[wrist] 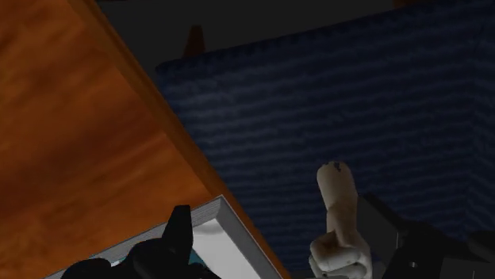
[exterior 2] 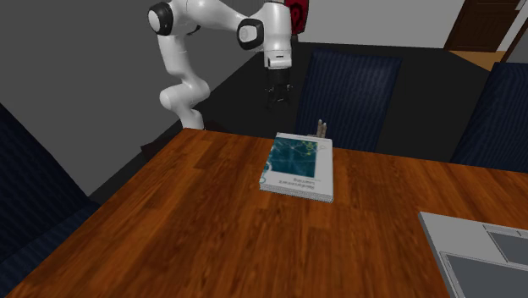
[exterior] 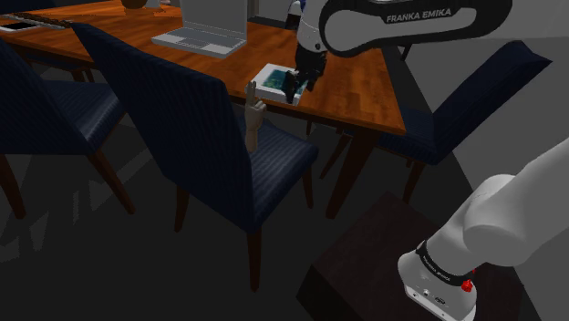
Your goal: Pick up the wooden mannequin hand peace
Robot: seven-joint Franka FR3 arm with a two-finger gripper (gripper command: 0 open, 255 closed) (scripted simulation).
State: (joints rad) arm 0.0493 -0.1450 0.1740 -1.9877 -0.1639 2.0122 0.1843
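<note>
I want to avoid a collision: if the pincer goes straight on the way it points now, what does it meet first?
Probably the blue chair seat, in the gap between the table edge and the mannequin hand. The open pincer points down there, but the book corner lies very close.

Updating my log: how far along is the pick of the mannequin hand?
Done: the gripper hangs open over the table edge, beside the book. In hand: apparently lining up on the mannequin hand, standing untouched on the blue chair seat below. Left: descend, close on it, lift.
</note>
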